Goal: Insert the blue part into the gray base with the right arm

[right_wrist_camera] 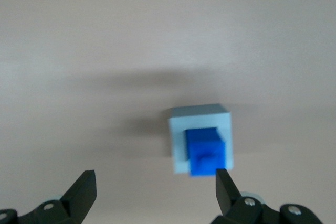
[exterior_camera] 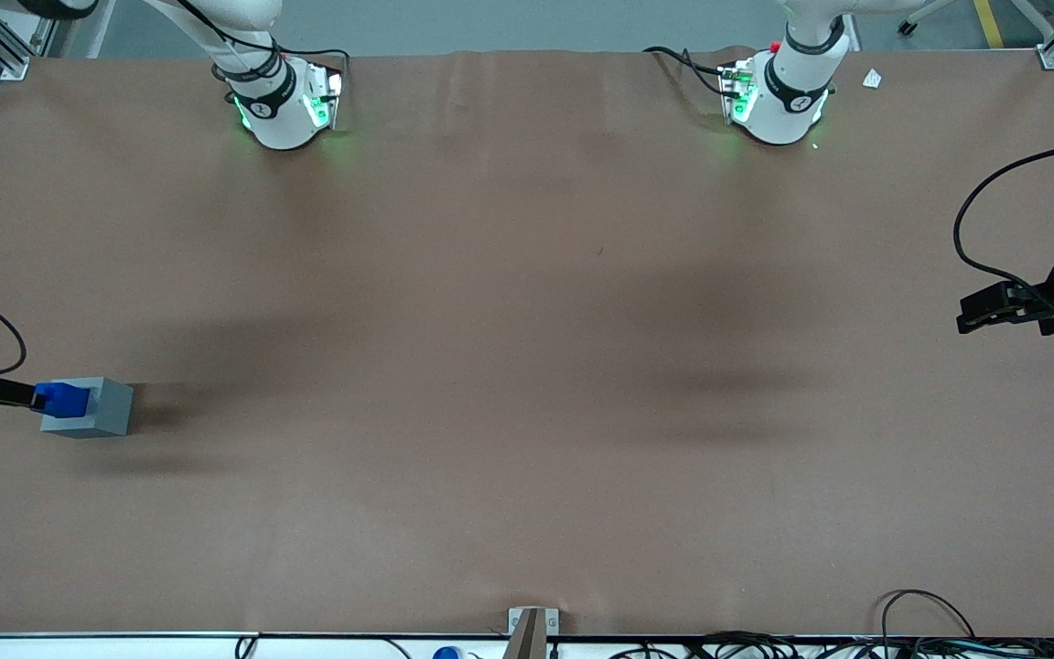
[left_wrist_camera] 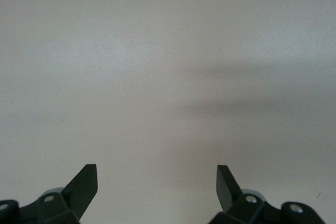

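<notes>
Front view first: the gray base (exterior_camera: 92,409) sits way out at the working arm's end of the brown table (exterior_camera: 527,366), and the blue part (exterior_camera: 64,400) is on top of it, looking seated in or over the recess. My claw (exterior_camera: 28,396) comes in from the edge of the frame, right by the blue part in the picture. From this angle I honestly can't say if a fingertip touches it or is clear of it.

Left wrist view: nothing useful, just bare table surface.

Right wrist view is the good one. The claw (right_wrist_camera: 155,182) has its fingers spread wide apart with nothing between them. The gray base (right_wrist_camera: 200,137) and the blue part (right_wrist_camera: 206,151) sit off to one side, toward one finger (right_wrist_camera: 227,187) and not centred in the gap. The blue part looks like it's down in the square recess, though a bit toward one edge of the base.

My read: the insert is pretty much done, or close. To do this step well I'd make sure that no finger clips the blue part and tips it out, then check it's sitting flush.
</notes>
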